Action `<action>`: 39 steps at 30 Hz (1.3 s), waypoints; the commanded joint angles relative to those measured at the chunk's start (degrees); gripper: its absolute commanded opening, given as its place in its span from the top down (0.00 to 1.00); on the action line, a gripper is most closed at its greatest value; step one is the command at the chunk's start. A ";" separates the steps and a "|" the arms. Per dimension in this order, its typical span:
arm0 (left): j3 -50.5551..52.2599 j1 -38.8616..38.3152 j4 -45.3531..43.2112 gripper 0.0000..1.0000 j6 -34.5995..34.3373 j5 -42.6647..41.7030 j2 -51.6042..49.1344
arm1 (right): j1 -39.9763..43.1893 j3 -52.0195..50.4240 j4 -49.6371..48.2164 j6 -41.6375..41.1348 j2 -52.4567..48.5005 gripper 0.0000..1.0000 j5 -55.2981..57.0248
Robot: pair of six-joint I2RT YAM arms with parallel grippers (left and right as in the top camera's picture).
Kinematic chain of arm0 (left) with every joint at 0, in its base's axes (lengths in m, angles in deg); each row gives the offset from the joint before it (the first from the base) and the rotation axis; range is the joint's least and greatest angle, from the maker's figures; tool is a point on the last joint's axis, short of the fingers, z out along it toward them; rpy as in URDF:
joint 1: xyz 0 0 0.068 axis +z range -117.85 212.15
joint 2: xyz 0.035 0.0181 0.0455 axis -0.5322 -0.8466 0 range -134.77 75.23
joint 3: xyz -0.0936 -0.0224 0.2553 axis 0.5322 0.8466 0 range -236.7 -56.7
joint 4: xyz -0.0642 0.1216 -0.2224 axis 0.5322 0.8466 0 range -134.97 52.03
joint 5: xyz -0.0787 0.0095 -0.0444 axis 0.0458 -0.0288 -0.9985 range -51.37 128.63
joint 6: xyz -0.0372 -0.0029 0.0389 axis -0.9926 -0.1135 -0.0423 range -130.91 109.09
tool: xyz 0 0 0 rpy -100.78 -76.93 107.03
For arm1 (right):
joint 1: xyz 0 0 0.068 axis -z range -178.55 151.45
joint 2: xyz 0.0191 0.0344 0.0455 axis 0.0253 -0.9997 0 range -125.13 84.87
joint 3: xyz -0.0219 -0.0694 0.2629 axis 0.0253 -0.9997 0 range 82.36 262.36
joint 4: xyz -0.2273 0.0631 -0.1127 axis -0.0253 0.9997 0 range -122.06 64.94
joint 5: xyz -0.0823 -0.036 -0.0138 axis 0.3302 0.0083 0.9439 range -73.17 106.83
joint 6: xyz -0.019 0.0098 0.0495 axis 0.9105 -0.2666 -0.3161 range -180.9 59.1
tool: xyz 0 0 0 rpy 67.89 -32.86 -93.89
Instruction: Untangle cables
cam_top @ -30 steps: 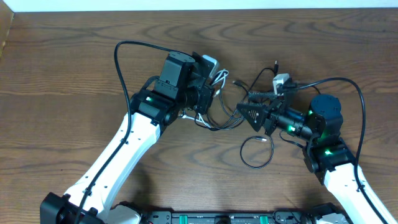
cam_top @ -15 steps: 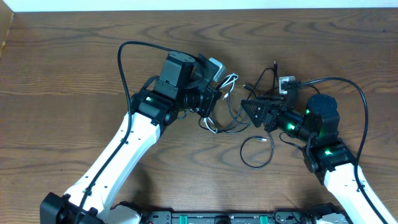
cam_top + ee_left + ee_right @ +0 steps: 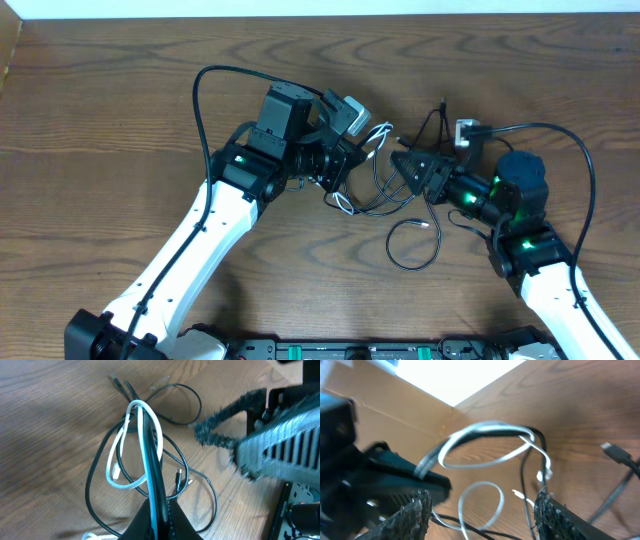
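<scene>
The cables [image 3: 375, 187] are a tangle of thin black cords and one white cord [image 3: 376, 133] between my two grippers. My left gripper [image 3: 348, 152] is shut on the white cord and a black cord. In the left wrist view the white cord [image 3: 116, 460] loops over the closed fingers [image 3: 152, 475], with black loops [image 3: 92, 485] hanging to the table. My right gripper [image 3: 406, 166] is open, facing the tangle from the right. In the right wrist view its fingers [image 3: 482, 510] are spread, and a white loop [image 3: 485, 427] hangs in front of them.
A separate black cord loop [image 3: 415, 245] lies on the wooden table [image 3: 120, 110] in front of my right gripper. Black plug ends sit behind my right gripper. A cardboard wall [image 3: 380, 405] shows in the right wrist view.
My left gripper has moved right and lifted the white and black cords, stretching the tangle. My right gripper has shifted down a little.
</scene>
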State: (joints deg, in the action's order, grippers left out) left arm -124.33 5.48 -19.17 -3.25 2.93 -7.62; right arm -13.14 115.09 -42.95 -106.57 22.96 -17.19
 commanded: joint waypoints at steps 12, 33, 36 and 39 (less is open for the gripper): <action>-0.85 -4.79 -2.99 0.93 1.33 -1.40 -0.20 | -0.52 0.37 -4.98 -13.03 0.39 0.43 0.31; -0.85 -8.83 -3.21 0.92 1.33 -1.36 -0.20 | -0.52 0.35 -4.52 -12.35 0.39 0.82 3.08; -0.85 -8.81 -3.21 0.92 1.33 -1.33 -0.20 | -0.50 0.37 -4.52 -12.35 0.39 0.89 3.08; -0.85 -8.81 -3.19 0.92 1.33 -1.18 -0.20 | -0.50 0.37 -4.52 -12.35 0.39 0.92 3.06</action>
State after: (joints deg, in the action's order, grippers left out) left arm -124.33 -3.18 -22.03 -3.12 2.62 -7.92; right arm -13.40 115.11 -47.76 -119.47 23.05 -14.74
